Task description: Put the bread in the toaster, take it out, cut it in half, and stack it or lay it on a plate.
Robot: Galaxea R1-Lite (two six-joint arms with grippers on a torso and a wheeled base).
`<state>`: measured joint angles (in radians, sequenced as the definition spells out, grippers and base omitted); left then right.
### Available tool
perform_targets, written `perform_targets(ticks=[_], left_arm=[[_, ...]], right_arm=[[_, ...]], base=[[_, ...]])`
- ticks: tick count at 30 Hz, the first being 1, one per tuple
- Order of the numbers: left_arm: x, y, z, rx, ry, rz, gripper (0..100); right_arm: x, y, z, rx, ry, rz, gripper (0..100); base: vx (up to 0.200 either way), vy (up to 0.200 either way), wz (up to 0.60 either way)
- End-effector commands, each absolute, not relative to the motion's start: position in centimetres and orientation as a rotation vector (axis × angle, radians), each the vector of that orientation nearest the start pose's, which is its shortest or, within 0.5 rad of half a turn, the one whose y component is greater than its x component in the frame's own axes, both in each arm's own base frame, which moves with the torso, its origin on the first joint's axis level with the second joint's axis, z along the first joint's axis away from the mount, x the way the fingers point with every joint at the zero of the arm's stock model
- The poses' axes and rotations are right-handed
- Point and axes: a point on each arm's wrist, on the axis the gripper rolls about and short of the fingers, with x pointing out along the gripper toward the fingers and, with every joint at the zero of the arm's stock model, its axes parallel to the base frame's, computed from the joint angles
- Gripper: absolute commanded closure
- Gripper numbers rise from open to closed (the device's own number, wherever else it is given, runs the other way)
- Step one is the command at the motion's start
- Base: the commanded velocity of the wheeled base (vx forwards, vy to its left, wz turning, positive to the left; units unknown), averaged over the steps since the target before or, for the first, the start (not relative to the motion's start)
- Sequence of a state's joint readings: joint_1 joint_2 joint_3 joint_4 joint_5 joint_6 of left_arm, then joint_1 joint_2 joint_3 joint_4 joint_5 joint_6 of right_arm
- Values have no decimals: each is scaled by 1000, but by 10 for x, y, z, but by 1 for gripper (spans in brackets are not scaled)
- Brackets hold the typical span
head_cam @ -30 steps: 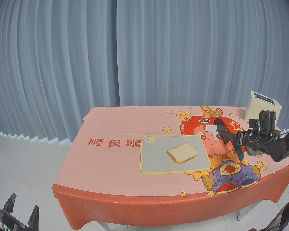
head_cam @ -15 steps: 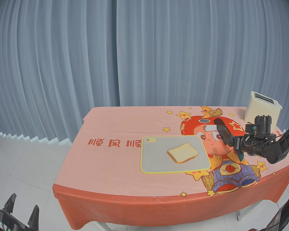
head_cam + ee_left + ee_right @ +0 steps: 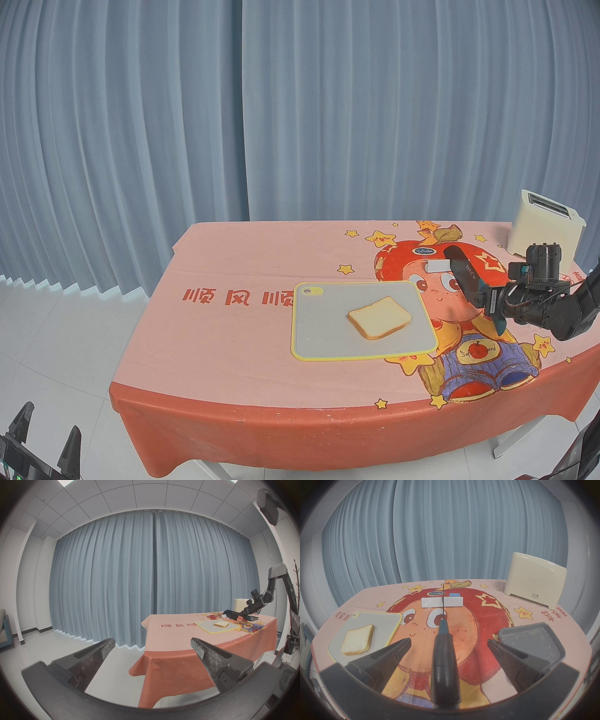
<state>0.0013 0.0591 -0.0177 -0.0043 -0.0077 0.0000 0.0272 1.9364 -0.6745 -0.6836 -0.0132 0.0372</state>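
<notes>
- Nearest, off the surface's left front corner, the left gripper is hanging wide open, holding nothing.
- The bread is lying flat on the cutting board, mid-surface.
- Toward the right, the right gripper is hovering open, fingers flanking the knife without clamping it.
- A dark tray is sitting near the knife.
- The toaster is standing at the far right corner.

bread on cutting board, toaster back right, tray before toaster
</notes>
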Motion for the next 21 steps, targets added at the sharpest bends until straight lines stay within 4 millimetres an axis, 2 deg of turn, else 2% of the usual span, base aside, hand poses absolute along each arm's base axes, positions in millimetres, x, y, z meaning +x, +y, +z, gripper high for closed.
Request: perform_targets(ticks=[1,21], left_arm=[[-18,0,77,0,55,-6,0],[-18,0,77,0,55,-6,0]], right_arm=[[317,4,79,18,585,5,0],[319,9,76,14,574,29,0]], base=[[0,0,0],[0,0,0]])
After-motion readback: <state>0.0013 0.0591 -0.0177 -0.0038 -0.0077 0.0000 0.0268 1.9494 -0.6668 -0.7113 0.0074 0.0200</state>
